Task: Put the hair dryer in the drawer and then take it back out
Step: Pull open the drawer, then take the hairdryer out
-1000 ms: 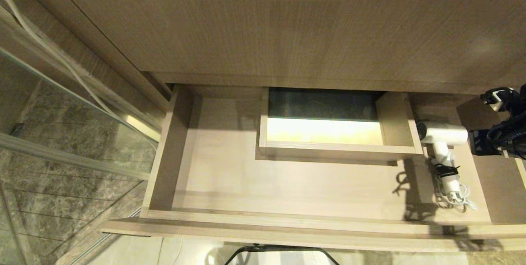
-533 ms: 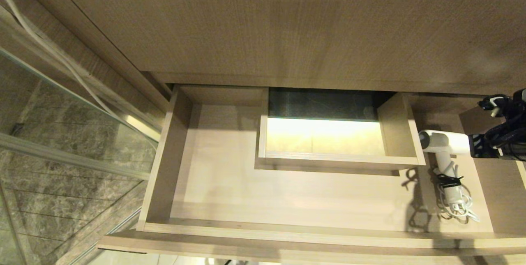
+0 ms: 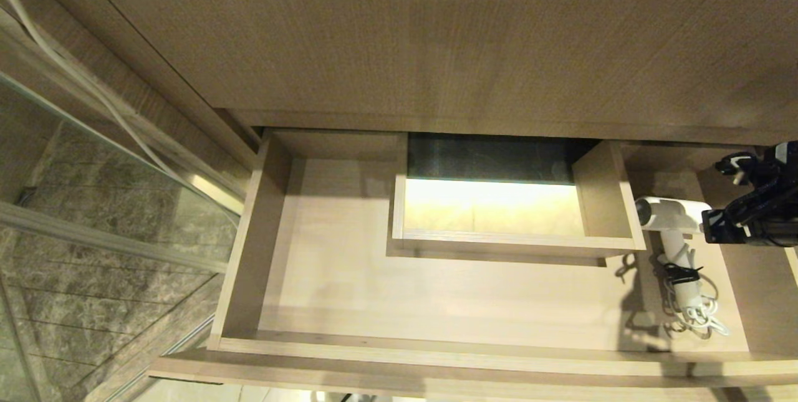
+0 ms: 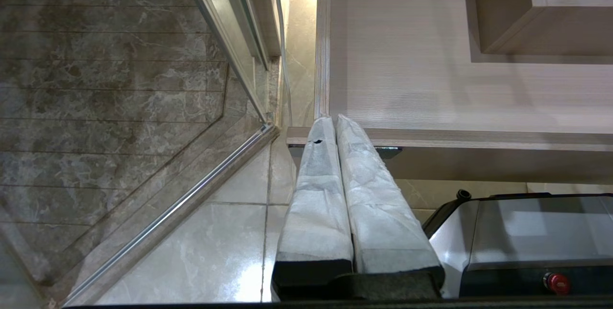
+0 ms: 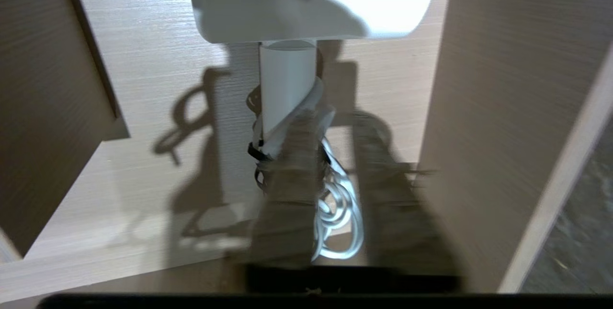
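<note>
The right gripper (image 5: pixel 335 155) is open: its two fingers (image 5: pixel 292 189) now stand apart in the wrist view, a gap between them, pinching nothing, and a second ago too it was holding nothing, above the hair dryer (image 3: pixel 672 215). And there the dryer lies, down on the floor of the drawer (image 3: pixel 349 277), in the narrow right-hand bay between the boxed cut-out (image 3: pixel 614 202) and the drawer's right wall, barrel pointing left toward the box, handle running toward the drawer front, the white cord (image 3: pixel 695 315) bundled in loops at the handle's foot with the black tie (image 3: pixel 681 274) around it. In the head view the gripper (image 3: pixel 711 230) sits just at the barrel's right end; whether it touches I can't tell from here. The dryer lies in about the same spot as in the earlier look, its shadow thrown off to the left of it. So I'd call the first half done: it's in the drawer. Next, by my reckoning, comes a fresh grasp to lift it back out. The left gripper (image 4: pixel 335 122) hangs parked by the drawer's front left corner, fingers pressed together, holding nothing.
</note>
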